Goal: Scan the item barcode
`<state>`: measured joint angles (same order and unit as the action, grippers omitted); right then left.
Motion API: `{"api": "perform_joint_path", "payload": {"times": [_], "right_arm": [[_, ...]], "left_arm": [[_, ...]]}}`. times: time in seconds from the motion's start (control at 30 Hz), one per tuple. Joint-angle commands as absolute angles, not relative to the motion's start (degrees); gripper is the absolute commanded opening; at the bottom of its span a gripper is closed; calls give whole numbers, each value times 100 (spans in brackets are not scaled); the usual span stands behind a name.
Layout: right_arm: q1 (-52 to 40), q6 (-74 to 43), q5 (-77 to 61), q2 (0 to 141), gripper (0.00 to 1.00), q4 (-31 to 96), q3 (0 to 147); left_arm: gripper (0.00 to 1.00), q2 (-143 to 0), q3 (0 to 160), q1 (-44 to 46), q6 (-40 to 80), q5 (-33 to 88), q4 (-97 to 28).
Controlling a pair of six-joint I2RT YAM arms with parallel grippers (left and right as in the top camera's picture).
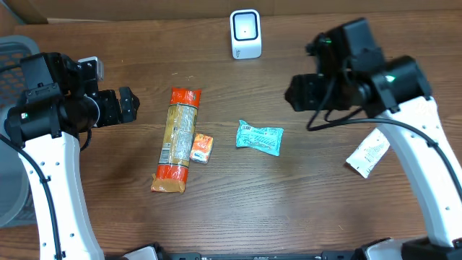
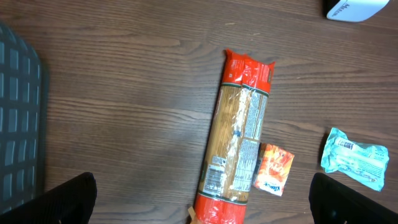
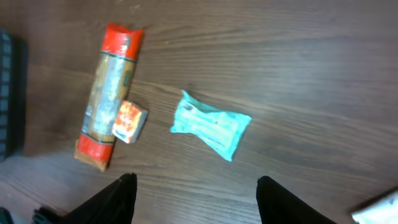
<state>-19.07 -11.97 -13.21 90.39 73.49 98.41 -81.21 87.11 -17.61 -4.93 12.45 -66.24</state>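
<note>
item (my guess): teal packet [image 1: 259,138], since the right wrist view frames it between the fingers; the task names no item
item place: flat on the table [image 1: 303,195], mid-scene, slightly right of centre, touching nothing
scanner [image 1: 245,33]: white, upright at the far edge, centre, well apart from the packet
right gripper [image 1: 294,92]: fingers spread, nothing between them, hanging above the table to the right of the packet and a bit farther back
left gripper [image 1: 130,105]: spread wide, empty, left of the pasta pack [image 1: 178,141]
neighbours: orange packet [image 1: 201,147] touching the pasta pack's right side; white packet [image 1: 368,154] off to the right; grey basket [image 1: 16,49] far left
feel (judged): light, soft film pouch, crinkly, likely slick; contents may shift, so it will sag if held by one end
where to grip (judged): across the narrow middle, or on a crimped end seal, which is stiffer; the pouch lies flat, so the fingers must come down around its edges
barcode: cannot tell which face carries it
risk (judged): film slipping out; fingers covering the code
</note>
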Motion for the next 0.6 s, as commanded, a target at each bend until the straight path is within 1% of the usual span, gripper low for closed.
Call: {"api": "perform_joint_path", "payload": {"times": [0.0, 0.1, 0.2, 0.3, 0.4, 0.47, 0.57], "right_arm": [[-1619, -1192, -1798, 9120, 64, 7133, 9179], [-1389, -1194, -2427, 9118, 75, 6613, 8532], [-1251, -1201, -3083, 9124, 81, 5924, 7828], [-1225, -1474, -3468, 9142, 83, 5221, 7203], [-1253, -1955, -3465, 9164, 84, 4602, 6692], [-1286, -2233, -3465, 9198, 87, 4239, 6418], [-1337, -2578, -3463, 9356, 87, 3885, 6165]], "left_arm": [[100, -8023, 8823, -1732, -622, 1313, -6622], [100, -8023, 8823, -1732, -624, 1313, -6619], [100, -8023, 8823, -1732, -622, 1313, -6619], [100, -8023, 8823, -1732, -622, 1313, -6619], [100, -8023, 8823, -1732, -622, 1313, -6619], [100, -8023, 8823, -1732, -622, 1313, -6619], [100, -8023, 8823, -1732, -624, 1313, -6619]]}}
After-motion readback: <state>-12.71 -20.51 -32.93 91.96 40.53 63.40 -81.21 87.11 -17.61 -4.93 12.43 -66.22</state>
